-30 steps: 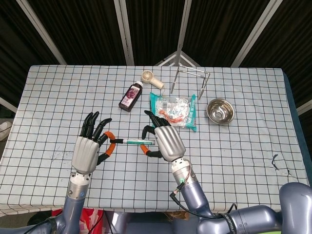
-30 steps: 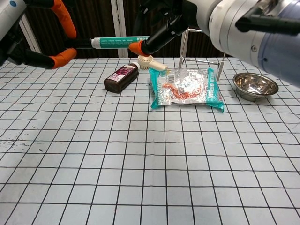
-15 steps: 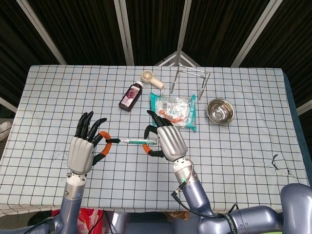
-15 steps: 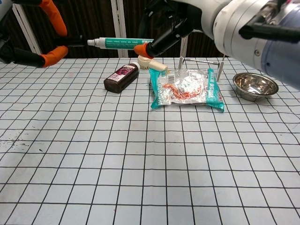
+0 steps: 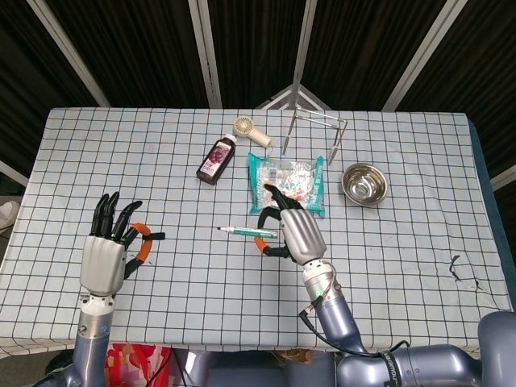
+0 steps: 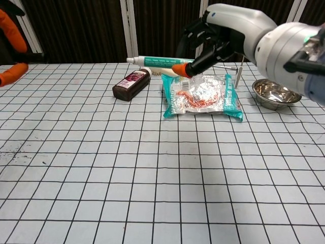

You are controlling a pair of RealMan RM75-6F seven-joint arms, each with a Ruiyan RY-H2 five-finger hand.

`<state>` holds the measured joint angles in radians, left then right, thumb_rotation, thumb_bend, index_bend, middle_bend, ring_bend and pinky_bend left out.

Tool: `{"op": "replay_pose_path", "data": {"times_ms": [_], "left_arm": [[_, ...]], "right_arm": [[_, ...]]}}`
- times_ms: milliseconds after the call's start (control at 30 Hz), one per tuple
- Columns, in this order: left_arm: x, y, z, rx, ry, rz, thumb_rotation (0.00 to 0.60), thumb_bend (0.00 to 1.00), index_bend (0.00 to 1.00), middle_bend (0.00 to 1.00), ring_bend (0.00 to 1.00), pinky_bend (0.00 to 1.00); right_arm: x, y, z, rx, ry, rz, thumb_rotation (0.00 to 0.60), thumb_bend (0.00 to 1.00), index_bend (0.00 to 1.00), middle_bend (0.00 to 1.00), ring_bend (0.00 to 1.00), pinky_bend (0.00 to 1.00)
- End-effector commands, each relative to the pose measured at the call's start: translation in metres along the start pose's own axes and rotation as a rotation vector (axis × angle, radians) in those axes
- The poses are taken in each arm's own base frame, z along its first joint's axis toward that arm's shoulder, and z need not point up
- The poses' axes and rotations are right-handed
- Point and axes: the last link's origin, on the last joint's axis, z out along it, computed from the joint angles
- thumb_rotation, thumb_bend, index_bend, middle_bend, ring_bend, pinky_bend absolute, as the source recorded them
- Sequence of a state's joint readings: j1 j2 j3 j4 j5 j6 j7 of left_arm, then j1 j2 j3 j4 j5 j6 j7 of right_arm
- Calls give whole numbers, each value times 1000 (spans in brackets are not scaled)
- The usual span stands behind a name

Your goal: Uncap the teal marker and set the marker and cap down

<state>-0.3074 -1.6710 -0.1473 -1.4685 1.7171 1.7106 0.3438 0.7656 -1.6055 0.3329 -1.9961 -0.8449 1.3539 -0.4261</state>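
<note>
Checked cloth table (image 5: 387,266), slim teal marker (image 5: 246,232) in right hand (image 5: 292,232), left hand (image 5: 105,256) pinching cap (image 5: 153,236)

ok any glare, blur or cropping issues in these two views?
Head view: even light, sharp, mild shine on the steel bowl. Chest view: foil snack packet glints, left robot hand is cropped at the frame edge, right robot hand looms large and close but the marker stays legible.
</note>
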Motion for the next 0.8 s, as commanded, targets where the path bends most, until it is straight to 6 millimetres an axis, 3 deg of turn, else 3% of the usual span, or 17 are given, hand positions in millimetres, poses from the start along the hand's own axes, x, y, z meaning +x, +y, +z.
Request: {"op": "replay_pose_path", "data": {"times_ms": [33,233,333,800], "left_arm": [[-10,-30,-22,49,-64,28,600,468,575,209,0,0],[-44,-56,-39,104,-166,19,600,467,575,206,0,0],[-64,-62,-43,152,-199,-74,600,468,575,205,0,0],[-143,-63,-46,287,-363,-383,600,467,574,197,0,0]], "right_arm": [[0,22,-5,-25,-3,3,600,511,792,101,188,190],[-7,47,-18,-31,-7,28,600,511,794,101,188,190],[-16,60,-24,-34,-10,31,600,511,794,101,188,190],[-61,94,-33,-63,-66,106,600,518,794,101,188,190]]}}
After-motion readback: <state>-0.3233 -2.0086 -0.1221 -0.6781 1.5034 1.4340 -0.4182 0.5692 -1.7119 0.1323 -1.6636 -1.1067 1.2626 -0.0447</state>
